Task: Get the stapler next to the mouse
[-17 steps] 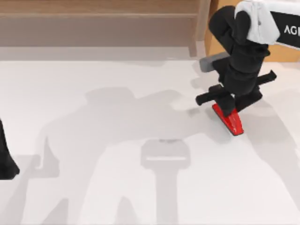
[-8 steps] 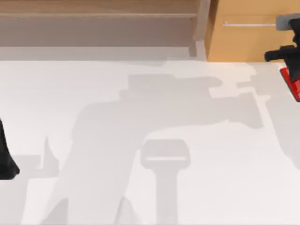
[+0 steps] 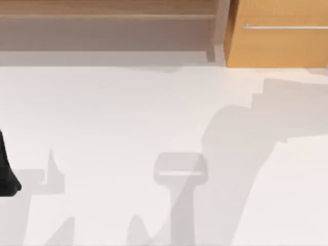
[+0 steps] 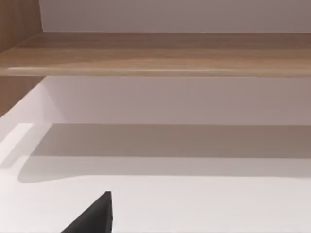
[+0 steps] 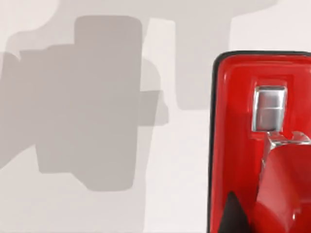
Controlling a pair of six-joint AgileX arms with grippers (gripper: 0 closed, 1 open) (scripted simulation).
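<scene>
Top view looks down on a white table point(image 3: 128, 113) crossed by broad grey shadows, with a wooden shelf point(image 3: 102, 20) along its far edge and a light wood cabinet point(image 3: 277, 46) with a thin metal handle point(image 3: 284, 26) at the far right. At the table's left edge a dark part of the left arm point(image 3: 7, 174) stands parked. From the left wrist view, a black wedge of the left gripper point(image 4: 92, 218) juts over the white surface, facing the shelf board point(image 4: 155, 53) and the pale wall beneath it; whether this gripper is open or closed cannot be told. From the right wrist view, the stapler point(image 5: 238, 145) lies close before the camera: a glossy red body with a thin dark edge point(image 5: 212, 145) along its side and a small silver plate point(image 5: 268, 108) set into its top, with a raised red part below that. A dark fingertip point(image 5: 234, 213) of the right gripper presses against the red body, so that gripper appears clamped on the stapler. Beyond the stapler lies bare white table point(image 5: 184, 160) with blocky grey shadows point(image 5: 87, 107), and the stapler seems to hang above that surface, not resting on it.
</scene>
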